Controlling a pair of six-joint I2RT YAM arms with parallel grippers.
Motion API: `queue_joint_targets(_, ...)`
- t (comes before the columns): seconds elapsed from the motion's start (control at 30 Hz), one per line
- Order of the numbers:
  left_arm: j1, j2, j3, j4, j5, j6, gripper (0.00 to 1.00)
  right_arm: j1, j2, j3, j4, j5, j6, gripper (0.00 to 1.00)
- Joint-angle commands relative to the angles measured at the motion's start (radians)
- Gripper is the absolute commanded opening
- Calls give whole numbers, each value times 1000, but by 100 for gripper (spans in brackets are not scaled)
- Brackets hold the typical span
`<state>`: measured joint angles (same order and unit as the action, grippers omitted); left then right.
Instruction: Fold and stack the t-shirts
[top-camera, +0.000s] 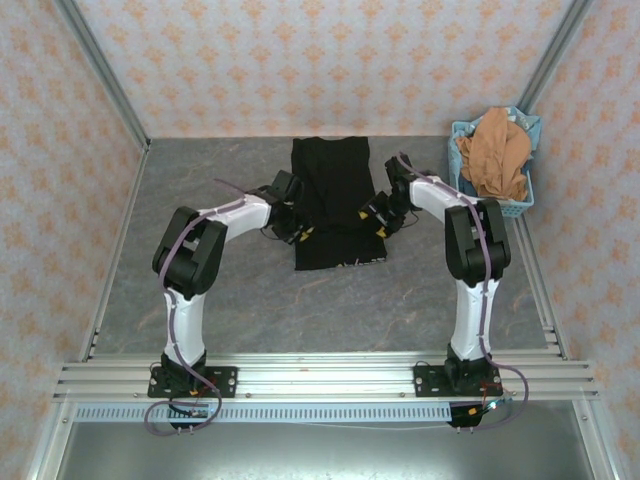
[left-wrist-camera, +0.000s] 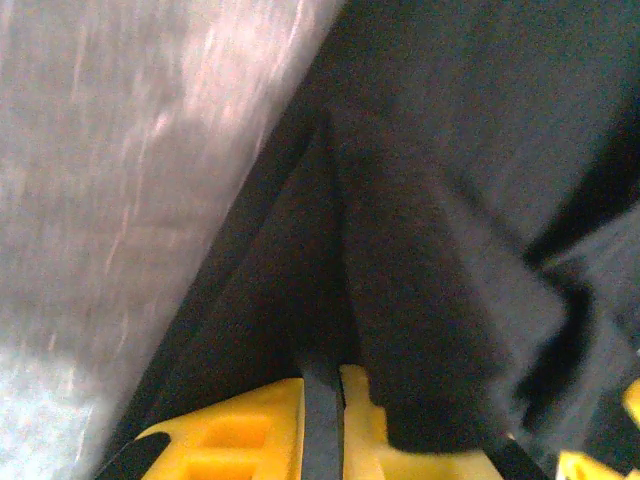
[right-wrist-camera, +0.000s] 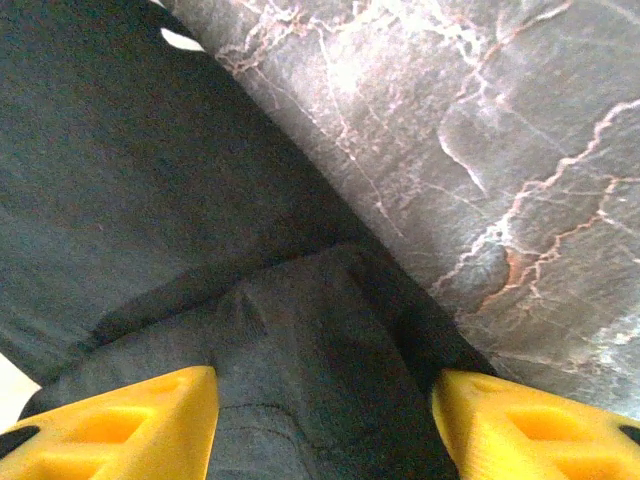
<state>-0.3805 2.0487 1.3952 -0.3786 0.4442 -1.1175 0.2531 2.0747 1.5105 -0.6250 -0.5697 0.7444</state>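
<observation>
— Black cloth on the grey table (top-camera: 220, 300), is that the one they're working on?
— Yes. The black t-shirt (top-camera: 333, 185) lies flat in the middle, towards the back wall. It's folded into a long narrow strip running away from the arms.
— And the other one?
— The orange-brown t-shirt (top-camera: 495, 150) is bunched up in the light blue basket (top-camera: 518, 207) at the far right corner. It spills over the rim, well apart from the black one.
— What are the arms at?
— Both are down at the near end of the black shirt, one on each side. The left gripper (top-camera: 300, 232) is at its left edge, jaws drawn narrow, with a raised ridge of the black cloth pinched between them.
— The right one?
— The right gripper (right-wrist-camera: 325, 420) sits at the right edge with its yellow fingers (right-wrist-camera: 130, 425) spread wide. The cloth lies slack between them, and it grips nothing that I can see.
</observation>
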Motion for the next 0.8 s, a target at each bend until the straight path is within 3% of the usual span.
queue_joint_targets(0.0,27,44,100,-35,-9,46,16,-11,31,78,-5,2,14,58)
queue_joint_targets(0.47,111,220,458,-234,-17,126,16,-48,215,337,-14,-9,117,54)
queue_joint_targets(0.63,104,72,336,-233,-69,132,24,-52,169,408,-113,45,22,58)
queue_joint_targets(0.77,68,-95,95,-215,-48,94,38,-49,1,248,-158,120,-45,61)
